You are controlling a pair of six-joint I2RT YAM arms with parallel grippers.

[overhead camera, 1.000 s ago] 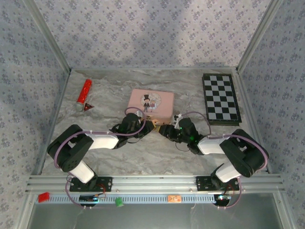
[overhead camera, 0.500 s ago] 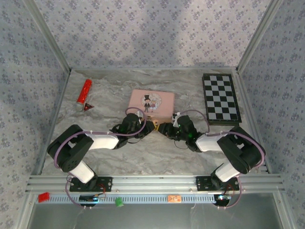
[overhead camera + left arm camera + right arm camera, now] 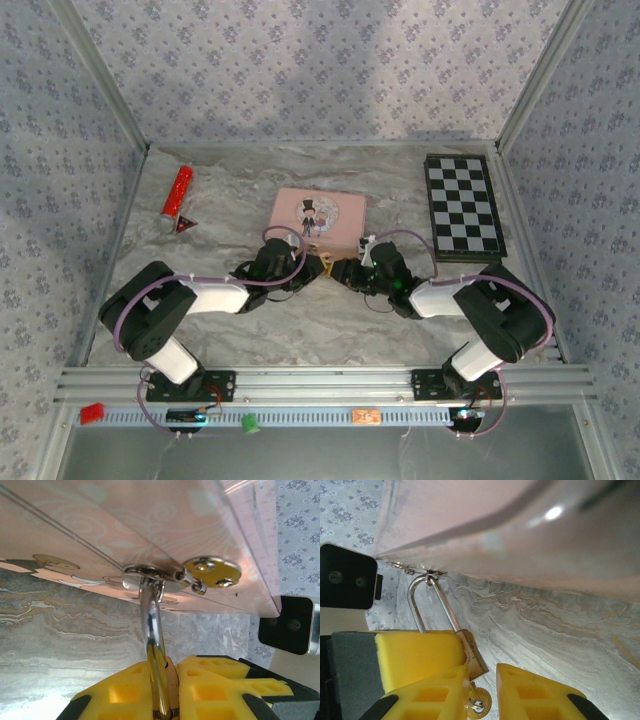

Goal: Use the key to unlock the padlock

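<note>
Clamping the small brass padlock [image 3: 470,655] in the closed left pincer [image 3: 162,687], a twist from the open right pincer [image 3: 485,690] risks dislodging the brass key [image 3: 479,700].

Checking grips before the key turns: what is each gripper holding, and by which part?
The left gripper pinches the padlock by its body, shackle pointing to the pink tin. The right gripper looks open around the padlock; its hold cannot be told.

The padlock [image 3: 470,655] hangs from the tin's [image 3: 318,216] near edge, between both arms.
</note>
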